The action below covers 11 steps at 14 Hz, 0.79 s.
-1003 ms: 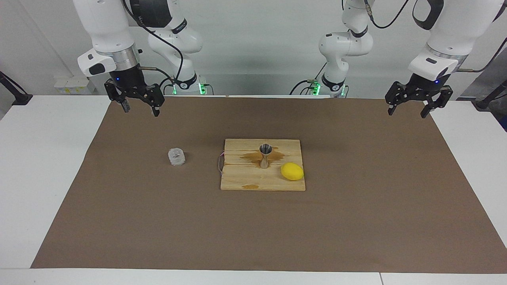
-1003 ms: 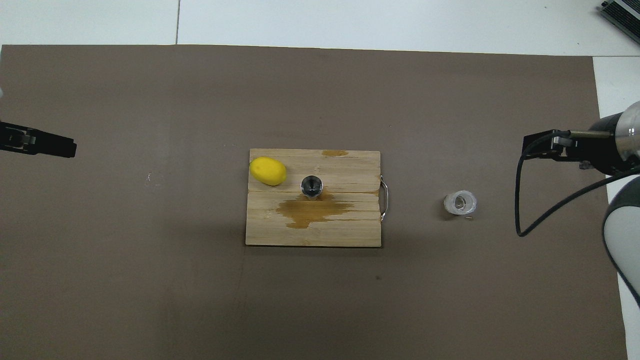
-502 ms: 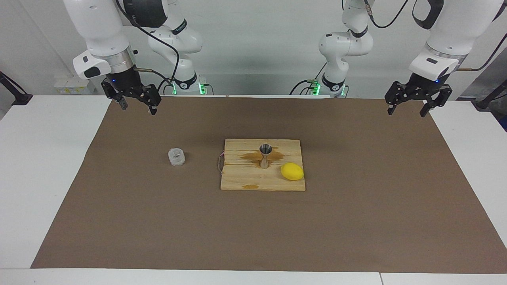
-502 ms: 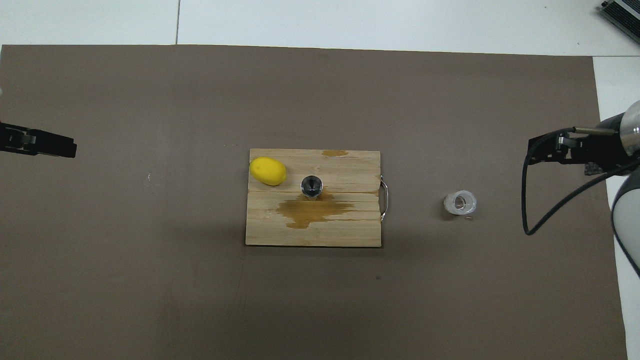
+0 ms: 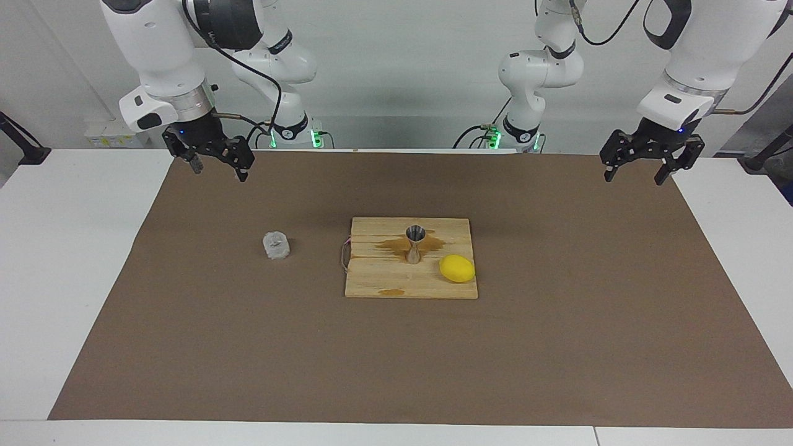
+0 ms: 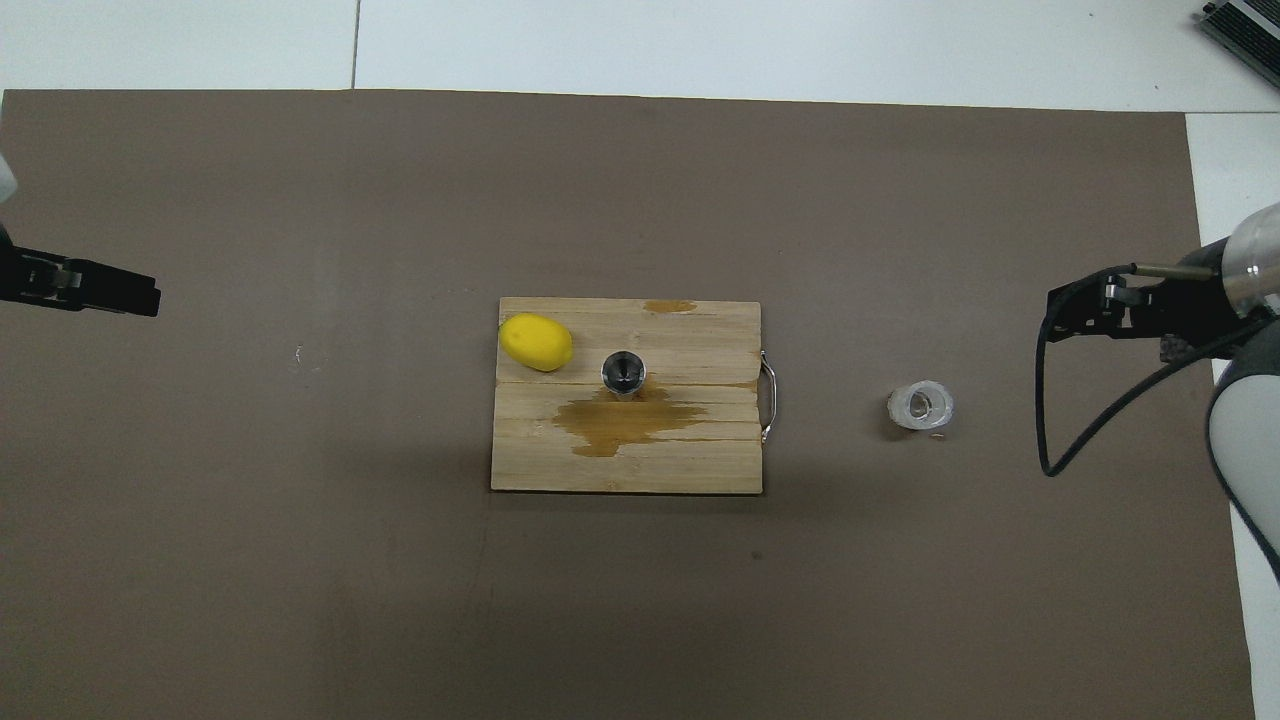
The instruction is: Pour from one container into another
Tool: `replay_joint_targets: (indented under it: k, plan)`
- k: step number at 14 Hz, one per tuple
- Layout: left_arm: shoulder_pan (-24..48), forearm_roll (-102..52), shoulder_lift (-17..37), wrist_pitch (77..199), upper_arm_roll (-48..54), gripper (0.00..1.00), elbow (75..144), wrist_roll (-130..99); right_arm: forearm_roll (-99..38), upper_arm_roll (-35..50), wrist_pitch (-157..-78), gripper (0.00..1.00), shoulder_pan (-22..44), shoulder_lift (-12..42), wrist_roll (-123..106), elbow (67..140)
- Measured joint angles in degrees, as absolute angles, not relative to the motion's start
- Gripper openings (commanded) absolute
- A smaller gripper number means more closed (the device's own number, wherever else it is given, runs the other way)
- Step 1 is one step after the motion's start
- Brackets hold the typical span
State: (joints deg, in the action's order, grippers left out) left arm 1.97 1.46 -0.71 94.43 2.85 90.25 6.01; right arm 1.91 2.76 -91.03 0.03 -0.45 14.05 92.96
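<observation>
Facing view
Glass cup [image 5: 276, 245]: seen standing upright on the brown mat [image 5: 557, 347], toward the right arm's end of the table, well apart from the wooden board [image 5: 384, 279]; nothing is touching it.
Steel jigger [image 5: 415, 243]: seen upright on the board, beside a brown wet stain [image 5: 393, 245], with a yellow lemon [image 5: 457, 268] just beside it.
Right gripper [image 5: 217, 168]: raised over the mat at the right arm's end, fingers spread apart, nothing held.
Left gripper [image 5: 636, 171]: raised over the mat at the left arm's end, fingers spread apart, empty; this arm is judged to be waiting.
Handling of the cup: judged light, rigid and breakable; the bumpy facets should give some bite, yet glass is slippery, so a hold across the outer walls at mid-height is advised.
Handling of the jigger: judged light and easily tipped on its small foot; it is best left standing.

Overhead view
Glass cup [image 6: 920, 406]: shown as a clear, thick-walled ring with an open mouth; whether it holds liquid cannot be told.
Jigger [image 6: 623, 371]: shown as a shiny round mouth with a dark cone inside.
Board [image 6: 540, 460]: planked, pale wood with a wire handle [image 6: 768, 396] at the cup's side.
Grippers: the right gripper [image 6: 1085, 309] and left gripper [image 6: 125, 295] are seen only edge-on at the frame's sides.
</observation>
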Motion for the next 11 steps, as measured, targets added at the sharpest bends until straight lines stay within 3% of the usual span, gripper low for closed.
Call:
replay_joint_targets:
  k: [11]
  plan:
    - [2.1, 1.4, -0.7, 94.4, 3.2, 1.00, 90.3, 6.0, 1.2, 2.8, -91.1, 1.00, 0.0, -0.8, 9.4, 93.5]
